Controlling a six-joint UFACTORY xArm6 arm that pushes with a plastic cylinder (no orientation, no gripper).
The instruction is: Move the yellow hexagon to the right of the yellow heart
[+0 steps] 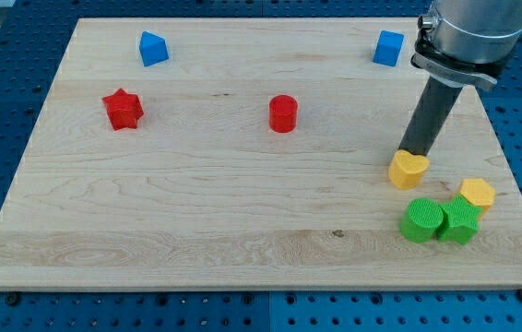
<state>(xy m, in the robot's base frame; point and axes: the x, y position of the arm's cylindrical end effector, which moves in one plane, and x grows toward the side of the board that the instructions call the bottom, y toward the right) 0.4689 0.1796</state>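
The yellow heart point(408, 170) lies at the view's right, a little below the middle. The yellow hexagon point(477, 195) lies to its lower right, near the board's right edge, touching the green star-like block point(460, 221). My tip point(410, 150) is the lower end of the dark rod and stands right at the top edge of the yellow heart, touching or nearly touching it. The hexagon is about 75 px to the right of and below my tip.
A green cylinder point(421, 221) sits below the heart, against the green star-like block. A red cylinder point(282, 113) is at mid-board, a red star point(123, 110) at the left. Blue blocks lie at the top left point(153, 48) and top right point(388, 48).
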